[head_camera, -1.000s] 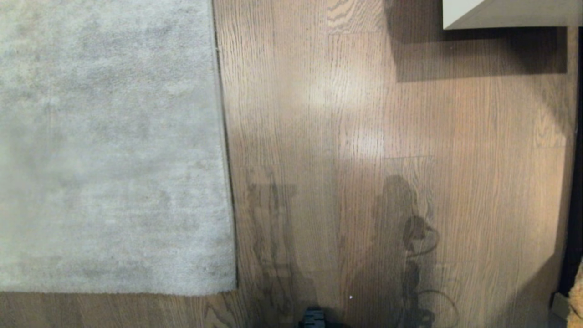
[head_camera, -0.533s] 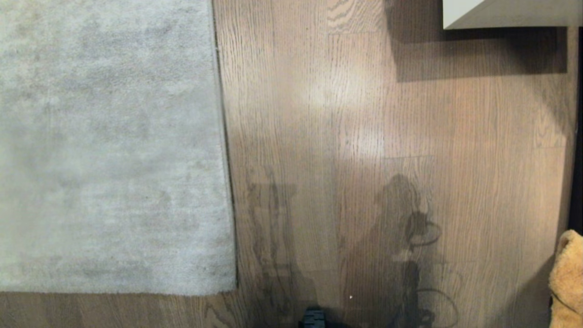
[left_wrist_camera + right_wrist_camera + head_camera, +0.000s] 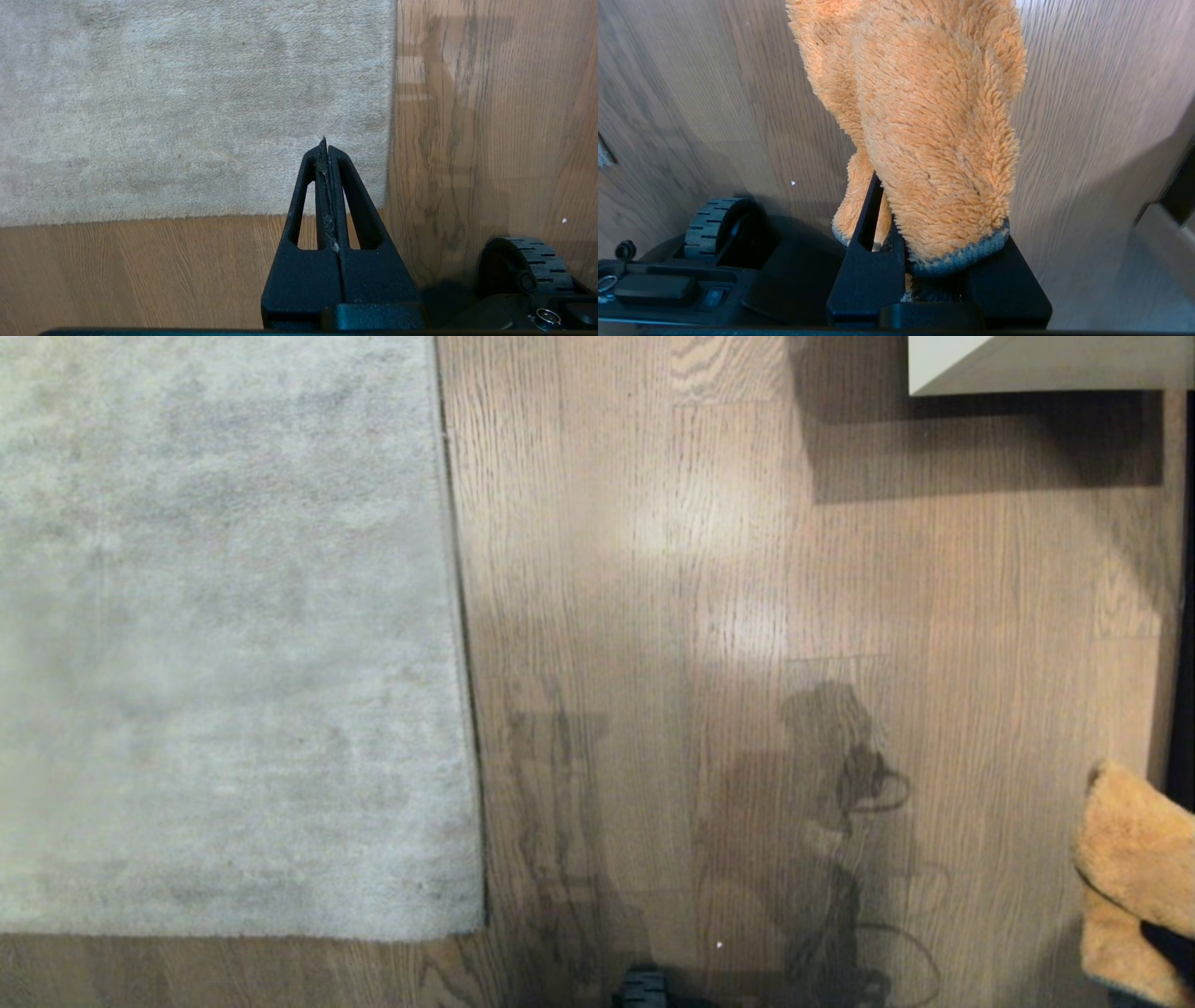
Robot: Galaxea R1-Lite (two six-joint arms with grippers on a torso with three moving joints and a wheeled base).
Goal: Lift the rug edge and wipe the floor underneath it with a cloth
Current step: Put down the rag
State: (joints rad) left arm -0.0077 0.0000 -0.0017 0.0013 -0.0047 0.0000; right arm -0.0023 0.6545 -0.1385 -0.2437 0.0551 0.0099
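The pale grey rug (image 3: 224, 635) lies flat on the left, its rug edge (image 3: 464, 644) running straight down to a near corner. To the right of it stretches the brown wood-grain floor (image 3: 709, 616). A fluffy mustard-tan cloth (image 3: 1134, 868) with a dark grey hem hangs at the lower right, well clear of the rug. My right gripper (image 3: 920, 196) is shut on the cloth (image 3: 924, 116), which drapes over and hides most of its fingers. My left gripper (image 3: 325, 145) is shut and holds nothing; it hovers over the rug's near corner (image 3: 373, 186).
A pale piece of furniture (image 3: 1046, 364) casts a shadow on the floor at the far right. A dark vertical strip (image 3: 1184, 616) lines the right side. My base and one of its wheels (image 3: 528, 261) sit close in front, the wheel (image 3: 707, 226) also showing beside the right gripper.
The cloth has come up into the head view from the lower right corner and moved upward and to the left. The rug and the left gripper have not moved.
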